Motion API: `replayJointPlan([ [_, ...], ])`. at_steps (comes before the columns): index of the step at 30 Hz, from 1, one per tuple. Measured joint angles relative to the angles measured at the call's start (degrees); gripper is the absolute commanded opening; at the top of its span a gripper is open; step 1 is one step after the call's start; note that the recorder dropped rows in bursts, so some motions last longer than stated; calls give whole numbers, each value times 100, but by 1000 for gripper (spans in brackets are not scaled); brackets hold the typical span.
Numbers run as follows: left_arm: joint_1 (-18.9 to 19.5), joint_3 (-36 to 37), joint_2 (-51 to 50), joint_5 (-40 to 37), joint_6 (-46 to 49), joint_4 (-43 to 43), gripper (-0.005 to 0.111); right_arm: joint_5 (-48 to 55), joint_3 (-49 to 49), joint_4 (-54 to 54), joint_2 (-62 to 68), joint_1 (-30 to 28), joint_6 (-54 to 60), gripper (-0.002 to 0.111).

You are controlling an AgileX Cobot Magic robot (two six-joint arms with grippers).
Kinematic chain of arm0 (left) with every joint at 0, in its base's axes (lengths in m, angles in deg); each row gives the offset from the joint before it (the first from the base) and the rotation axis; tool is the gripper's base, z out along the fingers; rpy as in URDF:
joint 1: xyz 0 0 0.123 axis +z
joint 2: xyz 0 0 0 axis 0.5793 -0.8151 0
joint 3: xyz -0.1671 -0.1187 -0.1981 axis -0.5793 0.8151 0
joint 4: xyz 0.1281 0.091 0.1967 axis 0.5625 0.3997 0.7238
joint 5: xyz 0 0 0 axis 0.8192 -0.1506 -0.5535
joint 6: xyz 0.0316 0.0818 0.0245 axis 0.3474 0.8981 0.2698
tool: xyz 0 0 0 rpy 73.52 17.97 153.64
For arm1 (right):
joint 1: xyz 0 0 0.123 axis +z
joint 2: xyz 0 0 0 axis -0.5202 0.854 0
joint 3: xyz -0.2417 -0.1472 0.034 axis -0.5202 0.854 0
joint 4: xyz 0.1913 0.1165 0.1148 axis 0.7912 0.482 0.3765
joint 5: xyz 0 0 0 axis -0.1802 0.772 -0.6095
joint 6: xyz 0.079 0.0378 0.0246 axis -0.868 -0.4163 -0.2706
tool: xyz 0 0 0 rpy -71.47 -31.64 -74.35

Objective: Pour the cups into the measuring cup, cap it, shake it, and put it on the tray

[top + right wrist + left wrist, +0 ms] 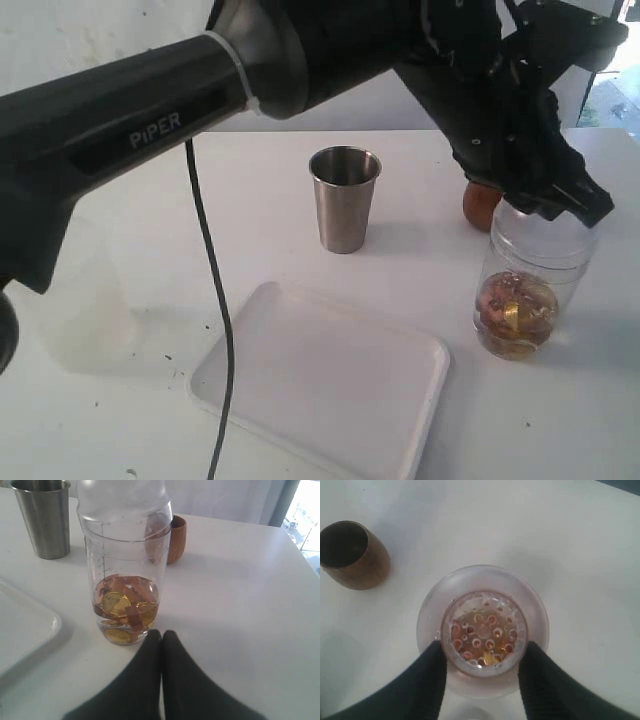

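White worktop [250,180], right of frame: left claw [483,650] sits straight above the upright jar [528,290], clenched on its lid [125,500]; right claw [161,634] is clenched, empty.

a flat white tabletop [520,430] fills the scene. a thin black cable [204,245] hangs down in front of it, gently curving. behind stands a pale white wall [60,40], with a bright window [306,515] at one side.

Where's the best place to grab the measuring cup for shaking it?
Its straight wall below the rim band, coming level from the side. The measuring cup stands upright, and the domed lid on top, pinched by the left gripper, narrows and might pull off.
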Motion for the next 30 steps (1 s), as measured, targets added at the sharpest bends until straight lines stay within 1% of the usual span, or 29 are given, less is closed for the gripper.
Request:
replayJointPlan([
  [1,0,0,0,-22,0,0,35,0,0,0,0,0,0,0],
  [4,0,0,0,-48,0,33,49,0,0,0,0,0,0,0],
  [8,0,0,0,-38,0,103,59,0,0,0,0,0,0,0],
  [13,0,-10,0,97,0,136,63,0,0,0,0,0,0,0],
  [21,0,-32,11,129,29,136,63,0,0,0,0,0,0,0],
  [22,0,-32,47,138,59,136,61,0,0,0,0,0,0,0],
  [23,0,-32,120,138,71,136,51,0,0,0,0,0,0,0],
  [24,0,-32,244,50,25,136,45,0,0,0,0,0,0,0],
  [25,0,-32,306,-9,-17,136,26,0,0,0,0,0,0,0],
  [26,0,-32,471,-231,-124,200,17,0,0,0,0,0,0,0],
  [27,0,-32,538,-336,-186,244,0,0,0,0,0,0,0,0],
  [30,0,-32,868,-757,-351,443,0,0,0,0,0,0,0,0],
])
